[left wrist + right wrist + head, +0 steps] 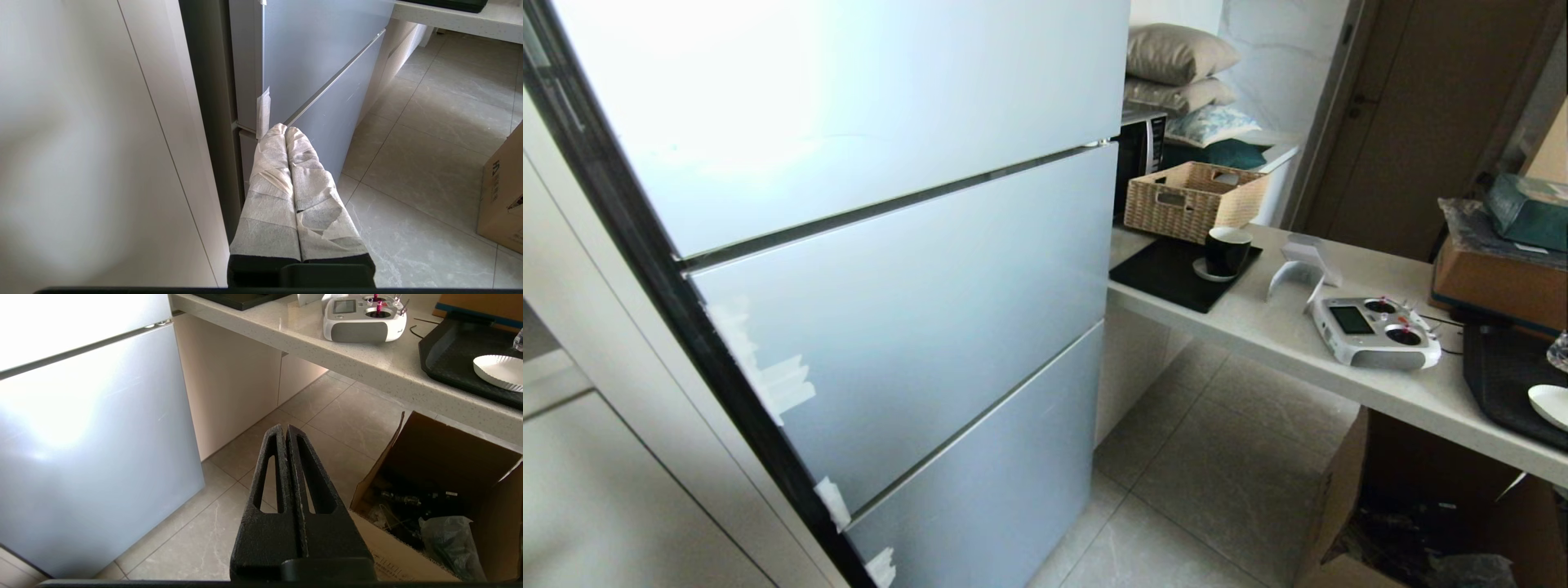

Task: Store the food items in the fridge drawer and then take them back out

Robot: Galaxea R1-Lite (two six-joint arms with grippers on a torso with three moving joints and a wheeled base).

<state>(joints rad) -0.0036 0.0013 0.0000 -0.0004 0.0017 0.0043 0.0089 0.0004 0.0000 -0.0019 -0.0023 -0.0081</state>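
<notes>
Fridge (890, 269) fills left and centre of head view, all fronts closed; fridge drawer and food items not visible; left gripper (285, 130), fingers wrapped in white tape, pressed together, empty, low beside fridge; right gripper (284, 428) fingers together, empty, above floor; bench (1282, 335) at right.

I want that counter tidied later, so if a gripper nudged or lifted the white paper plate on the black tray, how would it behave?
The paper plate looks thin and fluted, so probably very light and bendy at the rim. Lying flat on the black tray, it would likely slide rather than tip.
</notes>
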